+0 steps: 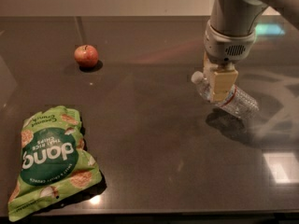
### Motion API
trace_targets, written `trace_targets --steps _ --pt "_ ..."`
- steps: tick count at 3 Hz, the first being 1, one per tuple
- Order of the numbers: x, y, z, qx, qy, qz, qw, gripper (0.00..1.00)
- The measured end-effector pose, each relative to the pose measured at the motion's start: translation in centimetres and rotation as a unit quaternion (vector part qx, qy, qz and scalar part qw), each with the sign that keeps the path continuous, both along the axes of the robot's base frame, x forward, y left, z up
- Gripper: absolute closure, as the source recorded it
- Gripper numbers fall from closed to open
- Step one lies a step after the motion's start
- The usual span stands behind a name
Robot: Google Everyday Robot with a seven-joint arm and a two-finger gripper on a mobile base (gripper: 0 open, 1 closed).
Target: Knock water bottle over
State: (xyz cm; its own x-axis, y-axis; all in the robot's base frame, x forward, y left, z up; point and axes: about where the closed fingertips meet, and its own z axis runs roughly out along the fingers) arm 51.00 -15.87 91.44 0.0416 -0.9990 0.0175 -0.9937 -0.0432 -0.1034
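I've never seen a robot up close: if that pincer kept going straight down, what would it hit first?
Probably the tilted water bottle, right at the lower end of the pincer. Depth is unclear here; if it misses, the dark table comes next.

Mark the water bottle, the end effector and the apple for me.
water bottle (240, 104): camera view, ribbed body.
end effector (217, 96): camera view, lower tip, in front of the bottle.
apple (86, 56): camera view, middle of fruit.
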Motion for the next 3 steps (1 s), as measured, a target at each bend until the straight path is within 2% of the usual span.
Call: trace_targets --steps 1,2,3 --pt "0.5 0.1 -0.9 0.002 0.004 0.008 1.0000 0.38" --pt "1.1 -0.1 -1.7 0.022 0.008 0.000 0.9997 0.15" --pt "1.5 -0.4 -2.3 0.046 0.016 -0.013 0.9987 0.00"
